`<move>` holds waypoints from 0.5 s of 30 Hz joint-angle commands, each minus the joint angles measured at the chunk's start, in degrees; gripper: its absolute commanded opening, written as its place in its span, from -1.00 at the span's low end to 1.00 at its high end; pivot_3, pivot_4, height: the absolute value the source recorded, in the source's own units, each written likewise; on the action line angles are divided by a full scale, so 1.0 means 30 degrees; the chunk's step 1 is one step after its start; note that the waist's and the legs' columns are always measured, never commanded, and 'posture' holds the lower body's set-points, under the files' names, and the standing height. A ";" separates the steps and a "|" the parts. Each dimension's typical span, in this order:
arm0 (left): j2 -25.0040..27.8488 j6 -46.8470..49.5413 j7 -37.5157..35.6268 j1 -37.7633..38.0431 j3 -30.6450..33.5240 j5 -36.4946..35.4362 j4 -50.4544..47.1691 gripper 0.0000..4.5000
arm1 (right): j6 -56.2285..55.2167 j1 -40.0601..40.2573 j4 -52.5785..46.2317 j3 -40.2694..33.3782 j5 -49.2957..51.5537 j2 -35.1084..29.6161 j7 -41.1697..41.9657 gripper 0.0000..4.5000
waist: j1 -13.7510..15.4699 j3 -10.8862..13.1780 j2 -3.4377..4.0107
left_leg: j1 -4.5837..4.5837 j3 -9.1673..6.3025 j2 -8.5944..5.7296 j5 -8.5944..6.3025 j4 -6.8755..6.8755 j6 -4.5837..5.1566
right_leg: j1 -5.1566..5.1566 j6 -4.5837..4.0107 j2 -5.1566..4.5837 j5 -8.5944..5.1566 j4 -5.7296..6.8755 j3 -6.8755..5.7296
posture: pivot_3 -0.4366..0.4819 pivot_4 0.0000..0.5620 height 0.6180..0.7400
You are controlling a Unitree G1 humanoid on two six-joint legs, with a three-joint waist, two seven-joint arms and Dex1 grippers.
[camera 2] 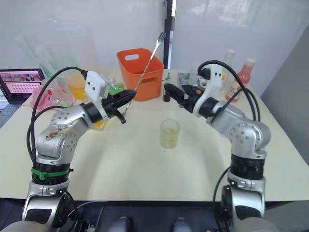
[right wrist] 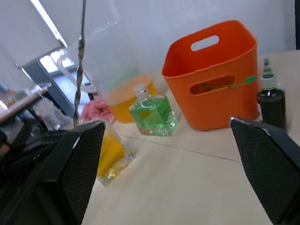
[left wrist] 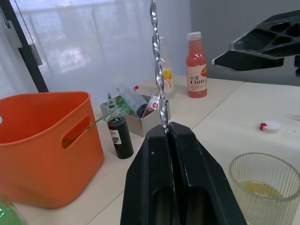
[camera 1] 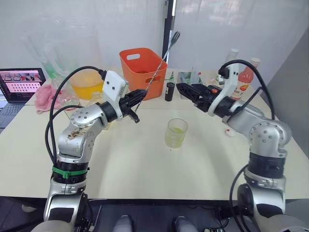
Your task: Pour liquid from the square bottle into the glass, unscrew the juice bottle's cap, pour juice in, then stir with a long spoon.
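1. Steel long spoon clamped upright in left hand, fork end high, handle twisted; prob. being carried over for stirring.
2. Glass w/ yellow-green liquid stands mid-bench, between both arms.
3. Right hand spread wide, holding nothing, above bench.
4. Red-and-white cap lies off; juice bottle stands behind.

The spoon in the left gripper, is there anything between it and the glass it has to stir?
Nothing visible stands in the way. The left gripper holds the spoon by its lower end, tilted up over the orange bin. The glass stands alone on bare table between the arms; the right gripper hovers open behind it.
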 commanded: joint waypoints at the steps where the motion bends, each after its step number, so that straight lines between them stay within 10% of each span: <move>1: -0.0527 -0.0321 0.0452 -0.0593 -0.0299 -0.0100 -0.0644 -0.99 | -0.0062 -0.1048 -0.0206 -0.0718 0.1480 0.1247 -0.1111 1.00 | -0.0016 0.0002 0.0003 | -0.0001 -0.0003 0.0000 0.0000 0.0000 0.0000 | -0.0004 0.0000 0.0000 0.0000 0.0001 0.0000 | -0.05 -0.47 0.98; 15: -0.1039 0.0208 0.0228 -0.0199 -0.1206 -0.0489 -0.0988 -0.99 | -0.1707 -0.2139 0.0955 -0.0810 0.1650 0.3271 -0.1777 1.00 | -0.0056 0.0004 0.0010 | -0.0001 -0.0008 0.0002 0.0001 -0.0015 0.0001 | -0.0008 -0.0001 0.0006 -0.0001 0.0000 -0.0004 | -0.05 -0.47 0.98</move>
